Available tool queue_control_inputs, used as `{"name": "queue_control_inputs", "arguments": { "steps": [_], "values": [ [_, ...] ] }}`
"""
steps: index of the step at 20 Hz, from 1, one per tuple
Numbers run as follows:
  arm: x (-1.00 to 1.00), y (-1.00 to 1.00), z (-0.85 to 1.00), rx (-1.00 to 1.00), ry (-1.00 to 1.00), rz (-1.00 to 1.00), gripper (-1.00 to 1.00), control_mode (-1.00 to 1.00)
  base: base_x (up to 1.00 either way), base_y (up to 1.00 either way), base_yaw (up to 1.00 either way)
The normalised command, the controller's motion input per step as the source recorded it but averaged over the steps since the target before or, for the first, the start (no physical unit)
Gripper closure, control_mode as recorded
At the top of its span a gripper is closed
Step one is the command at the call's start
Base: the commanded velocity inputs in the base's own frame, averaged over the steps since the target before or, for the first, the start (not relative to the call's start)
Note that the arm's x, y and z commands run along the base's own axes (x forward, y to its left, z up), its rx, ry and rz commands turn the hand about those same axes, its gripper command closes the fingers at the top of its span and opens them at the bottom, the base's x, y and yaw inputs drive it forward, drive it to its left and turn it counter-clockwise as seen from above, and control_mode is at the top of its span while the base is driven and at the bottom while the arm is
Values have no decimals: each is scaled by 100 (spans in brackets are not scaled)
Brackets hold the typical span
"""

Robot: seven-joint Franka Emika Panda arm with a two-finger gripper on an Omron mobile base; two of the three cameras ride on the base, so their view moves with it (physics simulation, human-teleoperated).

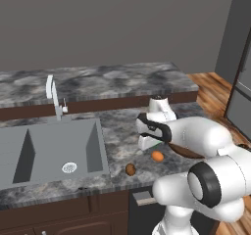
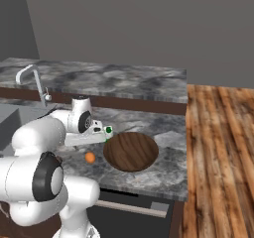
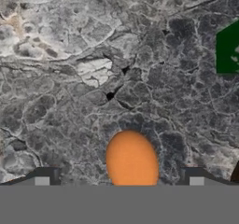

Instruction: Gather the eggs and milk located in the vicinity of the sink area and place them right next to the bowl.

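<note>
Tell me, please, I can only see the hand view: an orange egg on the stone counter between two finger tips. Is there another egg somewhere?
Observer: Yes. A brown egg lies on the counter, nearer the sink than the orange egg is.
Operator: Where's the bowl?
Observer: The wooden bowl sits on the orange egg's other side, apart from it.
Operator: And that green thing at my edge?
Observer: That's the milk carton, standing close to the bowl's rim.
</note>
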Motion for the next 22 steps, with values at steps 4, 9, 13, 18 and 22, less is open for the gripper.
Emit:
{"name": "queue_control_inputs", "arguments": {
  "steps": [4, 9, 13, 18, 22],
  "values": [
    [-3, 0, -12, 0, -15, 0, -100, -100, 0, 0, 0],
    [-23, 0, 1, 0, 0, 0, -100, -100, 0, 0, 0],
    [-1, 0, -4, 0, 0, 0, -100, -100, 0, 0, 0],
    [22, 0, -3, 0, 0, 0, -100, -100, 0, 0, 0],
    [1, 0, -2, 0, 0, 0, -100, -100, 0, 0, 0]
  ]
}}
